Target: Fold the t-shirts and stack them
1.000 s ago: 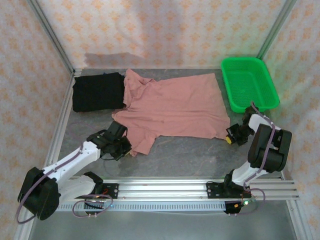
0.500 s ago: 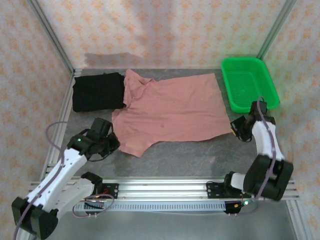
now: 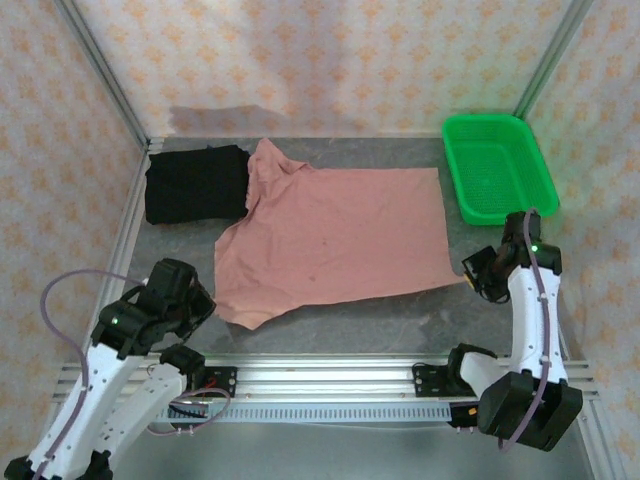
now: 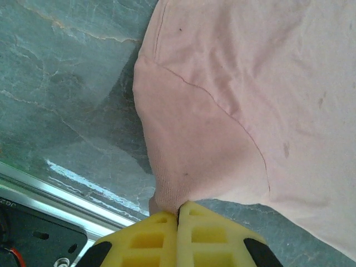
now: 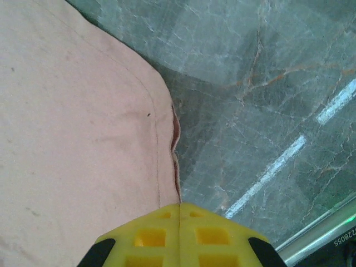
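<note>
In the top external view, the salmon-pink t-shirt is seen spread flat across the middle of the table, with its collar end lapping against the black t-shirt, which lies folded at the far left. The green mesh basket stands at the far right, apart from both shirts. Compared with a second ago, the pink cloth is drawn smoother and its near edge is pulled closer to the arm bases. The left gripper is found nearer the front left corner than before, at the tip of the near sleeve. The right gripper is held at the near right hem corner, with its arm stood more upright than it was.

In the left wrist view, the left gripper is seen with its yellow jaws pressed together, and the edge of the pink sleeve is pinched between them.

In the right wrist view, the right gripper is likewise closed tight, and the hem of the pink shirt is caught at its tips, with bare table to the right.
</note>
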You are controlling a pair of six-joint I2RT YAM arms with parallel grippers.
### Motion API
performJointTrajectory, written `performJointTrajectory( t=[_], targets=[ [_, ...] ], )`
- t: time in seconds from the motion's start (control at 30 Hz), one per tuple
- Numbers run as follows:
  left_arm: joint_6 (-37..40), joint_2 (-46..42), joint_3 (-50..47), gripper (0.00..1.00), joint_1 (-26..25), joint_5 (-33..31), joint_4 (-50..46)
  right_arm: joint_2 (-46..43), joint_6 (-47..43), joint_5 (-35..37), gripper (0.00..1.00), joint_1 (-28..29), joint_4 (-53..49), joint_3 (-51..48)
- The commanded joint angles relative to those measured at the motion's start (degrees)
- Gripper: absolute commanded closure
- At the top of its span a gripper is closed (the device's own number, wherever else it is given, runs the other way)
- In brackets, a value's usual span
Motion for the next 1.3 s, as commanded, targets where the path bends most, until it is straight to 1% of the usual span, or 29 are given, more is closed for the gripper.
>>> performJointTrajectory(
  t=[0.0, 0.07, 0.2, 0.23, 0.3, 0.43, 0.53, 0.6, 0.67, 0.8, 1.0, 1.17, 1.2, 1.23, 1.27],
  targets=[
    [4.3, 9.6, 5.4, 1.0, 0.9, -5.2, 6.1, 3.0, 0.4, 2.0, 1.0, 0.3, 2.0, 2.1],
    [7.9, 16.7, 9.1, 1.0, 2.0, -5.9, 8.1, 6.9, -0.6, 1.8, 1.0, 0.3, 4.2, 4.1],
    [14.5, 28.4, 14.7, 1.0, 6.3, -4.2, 14.1, 15.6, -1.9, 1.1, 1.0, 0.5, 9.5, 8.3],
    [16.4, 31.3, 16.5, 1.0, 7.4, -4.4, 14.8, 18.1, -2.3, 0.7, 1.0, 0.5, 10.5, 9.3],
    [19.6, 36.9, 19.8, 1.0, 9.5, -2.7, 16.4, 22.1, -2.9, 0.3, 1.0, 0.9, 12.1, 10.8],
    [25.9, 48.2, 27.6, 1.0, 11.1, -1.2, 17.9, 28.3, -4.1, 0.6, 1.0, 1.5, 14.7, 12.9],
    [29.4, 54.6, 33.3, 1.0, 11.8, -0.9, 17.9, 31.7, -4.9, 1.0, 1.0, 1.7, 15.5, 14.3],
    [30.9, 58.1, 37.0, 1.0, 12.1, -1.0, 17.4, 33.5, -5.3, 1.0, 1.0, 1.9, 16.0, 15.1],
    [34.2, 61.1, 40.6, 1.0, 12.2, -1.2, 16.7, 35.2, -5.8, 1.2, 1.0, 2.0, 15.9, 16.1],
    [37.3, 66.9, 46.8, 1.0, 12.6, -1.3, 14.6, 37.4, -6.8, 2.1, 1.0, 2.8, 16.0, 18.2],
    [38.1, 73.4, 51.8, 1.0, 13.4, -1.1, 15.0, 40.5, -7.3, 3.0, 1.0, 3.7, 16.1, 20.1],
    [38.1, 79.9, 57.8, 1.0, 13.5, -1.1, 14.9, 42.8, -6.9, 3.6, 1.0, 4.6, 16.3, 22.3],
    [37.8, 81.4, 59.4, 1.0, 13.6, -1.3, 14.5, 43.3, -6.9, 3.6, 0.98, 4.7, 16.5, 22.8],
    [37.5, 82.7, 60.8, 0.98, 13.6, -1.2, 14.2, 43.8, -6.7, 3.3, 0.94, 4.8, 17.0, 23.2],
    [37.1, 83.5, 61.7, 0.81, 13.7, -1.2, 14.1, 44.3, -6.5, 2.7, 0.89, 4.9, 17.6, 23.7]
  ],
)
